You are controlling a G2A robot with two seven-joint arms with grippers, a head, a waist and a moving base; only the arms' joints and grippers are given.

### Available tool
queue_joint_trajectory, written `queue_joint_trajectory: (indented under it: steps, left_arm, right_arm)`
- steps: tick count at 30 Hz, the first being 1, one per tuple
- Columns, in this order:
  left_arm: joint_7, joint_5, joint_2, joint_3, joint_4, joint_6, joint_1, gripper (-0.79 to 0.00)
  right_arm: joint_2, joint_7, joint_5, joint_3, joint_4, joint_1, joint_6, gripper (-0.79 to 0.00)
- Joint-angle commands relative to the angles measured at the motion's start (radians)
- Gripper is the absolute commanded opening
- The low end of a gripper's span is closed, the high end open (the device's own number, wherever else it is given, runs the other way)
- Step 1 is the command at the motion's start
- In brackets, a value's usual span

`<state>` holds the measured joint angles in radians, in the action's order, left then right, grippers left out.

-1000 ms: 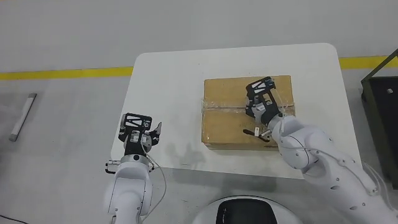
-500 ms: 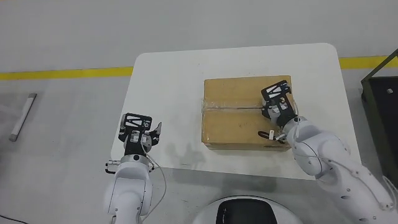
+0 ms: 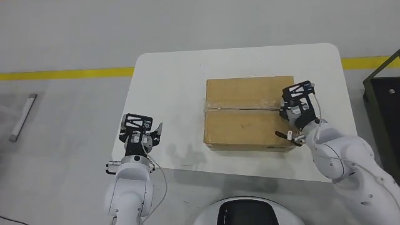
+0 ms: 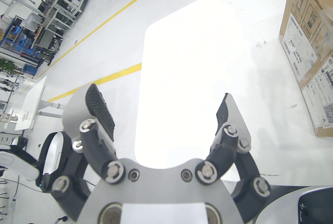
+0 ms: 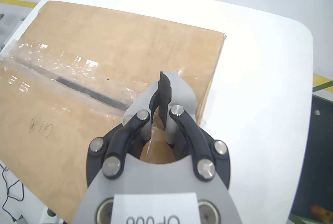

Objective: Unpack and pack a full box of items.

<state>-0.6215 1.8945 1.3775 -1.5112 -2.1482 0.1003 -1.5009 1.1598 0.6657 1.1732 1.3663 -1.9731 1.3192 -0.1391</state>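
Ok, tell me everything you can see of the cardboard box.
The cardboard box is brown, rectangular and closed, lying flat on the white table. Clear, wrinkled tape runs along its top seam, with a dark line beneath. Printed labels sit on one side; handwriting marks the top. The right gripper, shut, sits over the seam's end.

You have a box of matt brown cardboard, its top plain and slightly rough. A strip of clear tape along its middle seam is glossy and crinkled, catching the light. White paper labels are stuck on the box's left side. The table is smooth and white with a slight sheen. The left gripper has brushed metal fingers faced with black ribbed pads. The right gripper shows the same grey metal, matt black links and shiny screw heads.
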Motion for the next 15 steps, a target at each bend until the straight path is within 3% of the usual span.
queue_joint_trajectory:
  steps: [1,8,15]
  left_arm:
    - [0.0,0.0,0.0,0.0,0.0,0.0,0.0,0.0]
    - [0.0,0.0,0.0,0.0,0.0,0.0,0.0,0.0]
    - [0.0,0.0,0.0,0.0,0.0,0.0,0.0,0.0]
  right_arm:
    - [0.0,-0.005,-0.03,0.016,-0.016,0.007,-0.004,-0.785]
    - [0.008,-0.013,-0.069,-0.01,-0.102,-0.024,0.004,-0.785]
    - [0.033,-0.018,-0.02,-0.205,-0.09,-0.148,0.023,-0.785]
